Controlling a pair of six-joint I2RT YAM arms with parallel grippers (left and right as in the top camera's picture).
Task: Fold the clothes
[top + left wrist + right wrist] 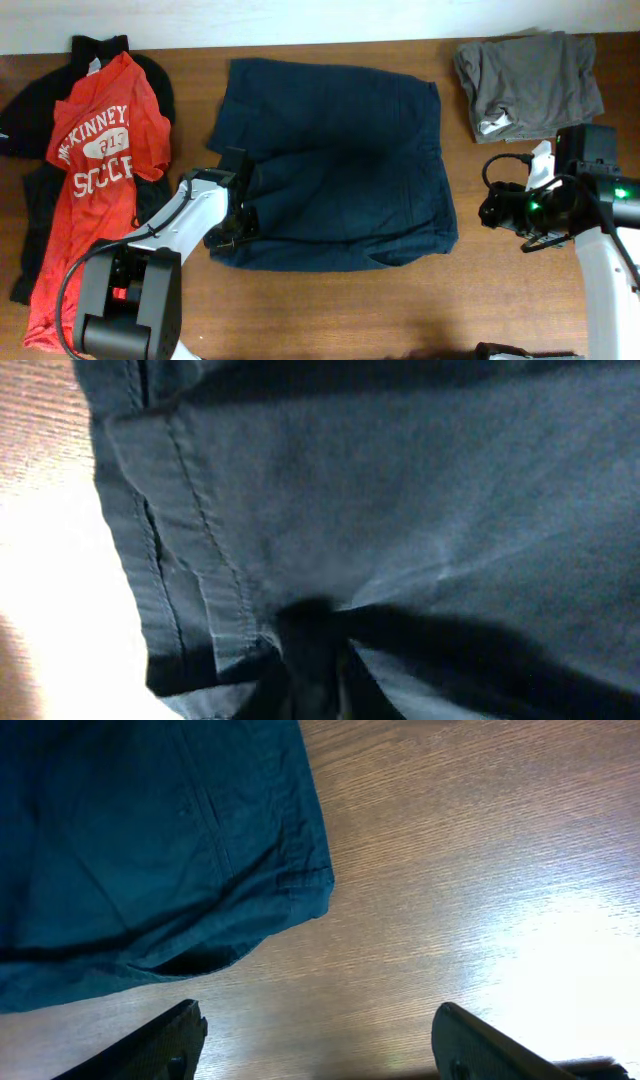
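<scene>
- I have the navy shorts (340,165) spread flat at mid-frame, ready for folding.
- My left gripper (238,228) sits at their lower-left hem, pinching the cloth, I judge to lift that edge.
- My right gripper (320,1025) hovers with its fingers spread over the bare table (480,870), lower right of the shorts.
- The red T-shirt (100,150) at far left reads "McKINNEY SOCCER".

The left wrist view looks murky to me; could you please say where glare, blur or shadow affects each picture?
Left wrist: the navy shorts fill the frame, soft-focused, with deep shadow at bottom centre; the table at left is blown out white. Right wrist: sharp, but glare whitens the table at right. Overhead: evenly lit and clear.
</scene>
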